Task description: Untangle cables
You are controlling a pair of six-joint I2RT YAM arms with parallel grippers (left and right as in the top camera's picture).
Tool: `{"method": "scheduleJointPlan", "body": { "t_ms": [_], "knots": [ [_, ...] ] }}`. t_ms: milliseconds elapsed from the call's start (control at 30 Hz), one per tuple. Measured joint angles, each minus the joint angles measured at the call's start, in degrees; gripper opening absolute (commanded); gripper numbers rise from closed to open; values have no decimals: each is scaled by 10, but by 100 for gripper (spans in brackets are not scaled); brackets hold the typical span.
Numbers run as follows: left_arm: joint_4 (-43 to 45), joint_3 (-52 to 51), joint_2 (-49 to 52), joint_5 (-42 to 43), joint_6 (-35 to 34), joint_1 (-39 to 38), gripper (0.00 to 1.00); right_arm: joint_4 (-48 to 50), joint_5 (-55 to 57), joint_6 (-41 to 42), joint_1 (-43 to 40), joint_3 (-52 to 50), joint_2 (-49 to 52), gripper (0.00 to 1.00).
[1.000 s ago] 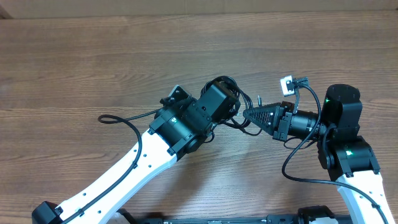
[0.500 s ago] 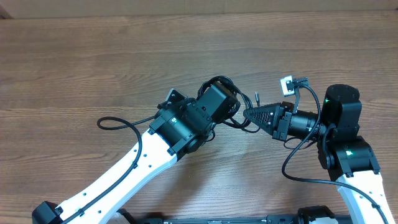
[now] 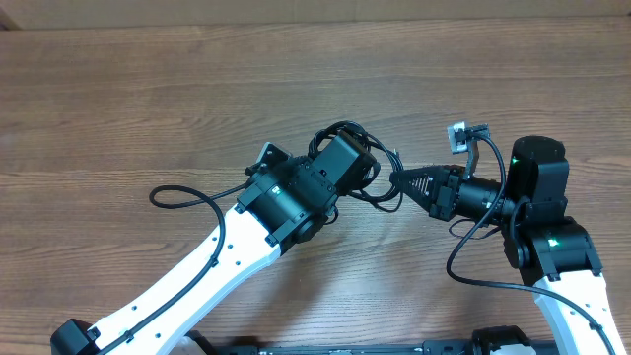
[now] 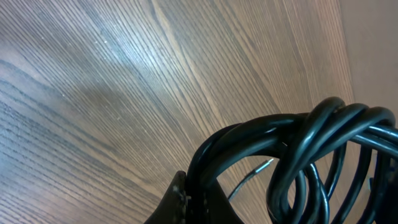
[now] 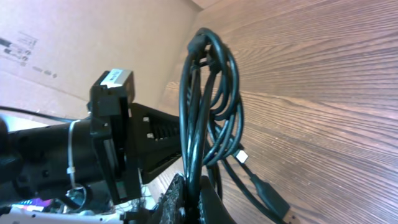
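The cables (image 3: 347,138) form a bundle of thin black loops at the table's middle, held up between both grippers. My left gripper (image 3: 373,179) is shut on strands at the bundle's left side. In the left wrist view its fingertips (image 4: 186,198) pinch several strands while the loops (image 4: 311,149) arch up to the right. My right gripper (image 3: 397,178) points left and is shut on strands of the same cables (image 5: 208,93); its tips (image 5: 189,193) clamp them low in the right wrist view. Two plug ends (image 5: 241,154) dangle just over the wood.
A black wire (image 3: 177,192) loops in the air beside the left arm. The right arm's own wires (image 3: 463,256) hang by its wrist. Cardboard (image 3: 296,10) lines the table's far edge. The left arm (image 5: 112,124) sits very close to the right gripper.
The left arm has barely moved. The right gripper has sunk a little. Both stay shut on the cables.
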Motion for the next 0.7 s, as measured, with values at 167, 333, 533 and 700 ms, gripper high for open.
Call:
{"method": "scheduleJointPlan", "body": {
  "t_ms": [167, 333, 533, 700],
  "knots": [
    [0, 0, 0, -13, 0, 0, 4, -11, 23, 0, 1, 0, 0, 4],
    [-1, 0, 0, -32, 0, 0, 4, -31, 58, 2, 3, 0, 0, 4],
    [-7, 0, 0, -62, 2, 2, 4, -35, 84, 13, 3, 0, 0, 4],
    [-7, 0, 0, -74, 8, 2, 4, -43, 101, 14, 3, 0, 0, 4]
  ]
}}
